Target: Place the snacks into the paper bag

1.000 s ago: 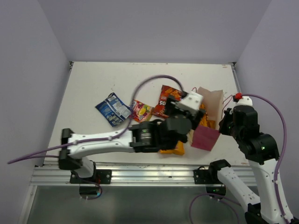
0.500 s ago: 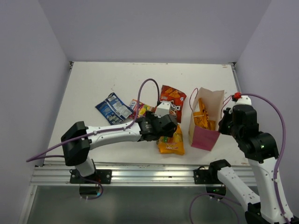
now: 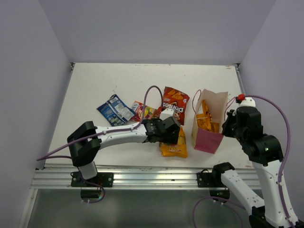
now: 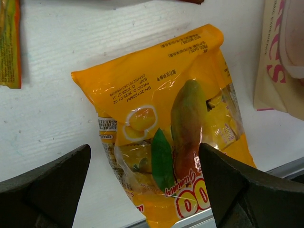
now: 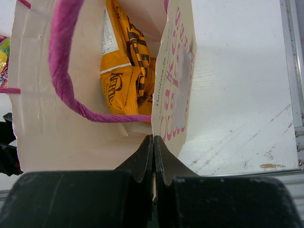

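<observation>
While I watch the left wrist feed, the left gripper point(image 4: 142, 159) hangs with its two dark fingers point(image 4: 52, 185) spread wide and touching nothing. It is over the orange-yellow packet point(image 4: 161, 95), which lies flat on the counter point(image 3: 118, 80) close to the near edge, right of the middle. That packet shows a mango with a green leaf and a white-outlined yellow shape. A block of small black print at its far end reads upside down to me; I can pick out "PROD" and "EXP" date lines, no more. Big red letters at its near end are partly hidden by the right finger. Just behind the gripper, toward the counter's middle, lies the dark red Doritos packet point(image 3: 175, 99), its white lettering just legible from above. Left of it sits the pink-yellow candy packet point(image 3: 145, 110), and further left the blue-white packet point(image 3: 115, 110), its writing too small for me. On the other feed, the right gripper point(image 5: 153, 142) has its fingers pressed together, pinching one wall of the paper bag point(image 5: 57, 128) at the rim. The bag stands upright near the right edge, toward the near right corner. It has pink script on its outer face that I cannot fully read, and a pink cord handle point(image 5: 61, 61) loops across the mouth. Inside stands the orange Honey bag point(image 5: 123, 71), with brown script on its face.
</observation>
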Action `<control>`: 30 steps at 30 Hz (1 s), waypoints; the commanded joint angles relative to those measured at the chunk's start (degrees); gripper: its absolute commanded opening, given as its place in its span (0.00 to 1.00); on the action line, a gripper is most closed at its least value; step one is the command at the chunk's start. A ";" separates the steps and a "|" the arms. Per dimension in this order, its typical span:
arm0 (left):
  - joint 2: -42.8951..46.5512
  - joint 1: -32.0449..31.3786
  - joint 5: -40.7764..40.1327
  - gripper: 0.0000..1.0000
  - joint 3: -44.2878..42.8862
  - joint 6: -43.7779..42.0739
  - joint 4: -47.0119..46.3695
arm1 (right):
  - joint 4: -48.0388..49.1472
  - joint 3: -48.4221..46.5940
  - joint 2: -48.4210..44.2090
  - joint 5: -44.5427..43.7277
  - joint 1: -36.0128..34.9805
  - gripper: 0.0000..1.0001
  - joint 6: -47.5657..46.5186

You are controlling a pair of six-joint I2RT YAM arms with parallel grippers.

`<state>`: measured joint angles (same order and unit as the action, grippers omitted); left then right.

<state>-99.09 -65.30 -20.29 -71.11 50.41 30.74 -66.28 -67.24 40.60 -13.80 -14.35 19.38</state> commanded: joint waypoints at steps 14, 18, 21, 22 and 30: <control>-3.57 1.23 2.38 0.00 -0.60 2.06 4.23 | -0.08 -0.70 0.53 2.11 -0.33 0.00 -1.36; 1.52 1.23 -9.02 0.00 -7.44 3.72 12.04 | -0.34 -1.14 0.45 1.85 -0.33 0.00 -1.45; 5.65 1.14 -17.22 0.00 -15.35 3.64 17.06 | -0.43 -1.05 0.18 1.85 -0.24 0.00 -1.36; 6.10 1.22 -18.98 0.00 -18.16 3.20 19.16 | -0.34 -0.96 0.18 1.94 -0.33 0.00 -1.45; 3.56 -1.49 -26.02 0.00 -44.62 -19.86 3.12 | -0.34 -0.96 0.18 2.29 -0.24 0.00 -1.45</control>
<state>-98.70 -64.73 -38.44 -106.17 43.16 46.33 -66.28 -67.26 40.60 -13.47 -14.35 19.18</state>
